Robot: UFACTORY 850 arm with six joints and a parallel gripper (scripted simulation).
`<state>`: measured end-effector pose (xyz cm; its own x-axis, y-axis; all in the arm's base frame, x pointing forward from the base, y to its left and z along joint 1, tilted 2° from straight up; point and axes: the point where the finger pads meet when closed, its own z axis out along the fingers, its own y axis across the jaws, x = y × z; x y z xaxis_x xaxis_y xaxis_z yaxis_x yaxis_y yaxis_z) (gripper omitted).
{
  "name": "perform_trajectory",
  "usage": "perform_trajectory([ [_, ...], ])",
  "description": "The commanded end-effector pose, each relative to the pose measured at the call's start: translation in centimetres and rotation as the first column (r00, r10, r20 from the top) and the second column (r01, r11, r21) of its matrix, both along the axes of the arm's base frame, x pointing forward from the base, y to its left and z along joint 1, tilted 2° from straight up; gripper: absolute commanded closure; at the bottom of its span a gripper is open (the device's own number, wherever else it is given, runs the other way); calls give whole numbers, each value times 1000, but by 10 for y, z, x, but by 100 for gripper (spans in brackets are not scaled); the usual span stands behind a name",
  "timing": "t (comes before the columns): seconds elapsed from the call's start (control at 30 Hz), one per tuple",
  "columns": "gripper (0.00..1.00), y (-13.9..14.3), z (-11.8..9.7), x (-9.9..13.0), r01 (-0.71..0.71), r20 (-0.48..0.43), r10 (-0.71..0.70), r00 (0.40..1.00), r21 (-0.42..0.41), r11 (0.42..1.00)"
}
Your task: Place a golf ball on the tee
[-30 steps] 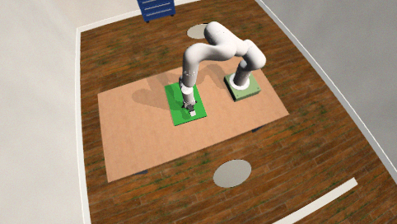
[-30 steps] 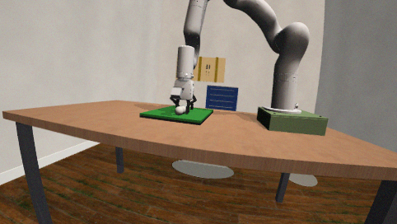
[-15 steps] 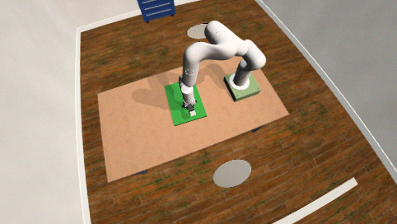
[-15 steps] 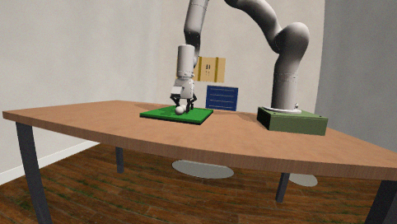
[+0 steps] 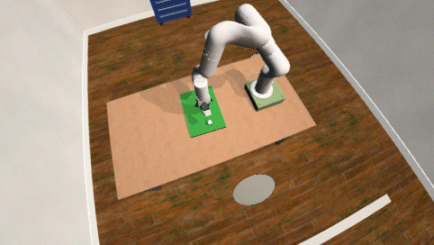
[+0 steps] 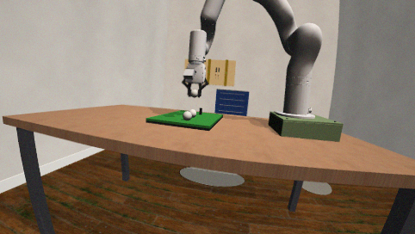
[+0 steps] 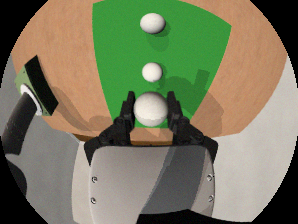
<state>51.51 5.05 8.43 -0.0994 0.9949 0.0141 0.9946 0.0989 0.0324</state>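
Observation:
My gripper (image 6: 195,91) is shut on a white golf ball (image 6: 195,92) and holds it in the air above the green mat (image 6: 183,120). In the wrist view the held ball (image 7: 150,108) sits between the two dark fingers. Two more white golf balls (image 6: 187,115) (image 6: 193,112) lie on the mat below; they also show in the wrist view (image 7: 152,71) (image 7: 152,23). The small black rubber tee (image 6: 200,110) stands upright on the mat, a little right of those balls and apart from them. From above, the gripper (image 5: 204,108) hangs over the mat (image 5: 203,113), with one ball (image 5: 209,122) visible near the mat's front edge.
The arm's green base block (image 6: 306,125) stands on the table to the right of the mat. A blue crate (image 6: 232,102) and a cardboard box (image 6: 219,72) are behind the table. The wooden table top's edges run well beyond the mat.

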Motion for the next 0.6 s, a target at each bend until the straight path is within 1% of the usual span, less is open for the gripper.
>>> perform_trajectory([
  [0.0,100,-68,17,-1,-2,1,2,1000,8,1000],
  [0.07,100,-91,21,-2,-2,1,2,1000,8,1000],
  [0.13,100,-115,18,-2,-2,1,2,1000,8,1000],
  [0.2,100,-115,18,-2,-2,1,2,1000,8,1000],
  [0.23,100,-136,12,-2,-2,1,2,1000,8,1000],
  [0.37,100,-135,-30,-2,-1,1,1,1000,7,1000],
  [0.43,100,-135,-45,-2,-1,1,1,1000,6,1000],
  [0.5,100,-134,-51,-2,-1,0,1,1000,6,1000],
  [0.57,100,-134,-51,-2,-1,0,1,1000,6,1000],
])
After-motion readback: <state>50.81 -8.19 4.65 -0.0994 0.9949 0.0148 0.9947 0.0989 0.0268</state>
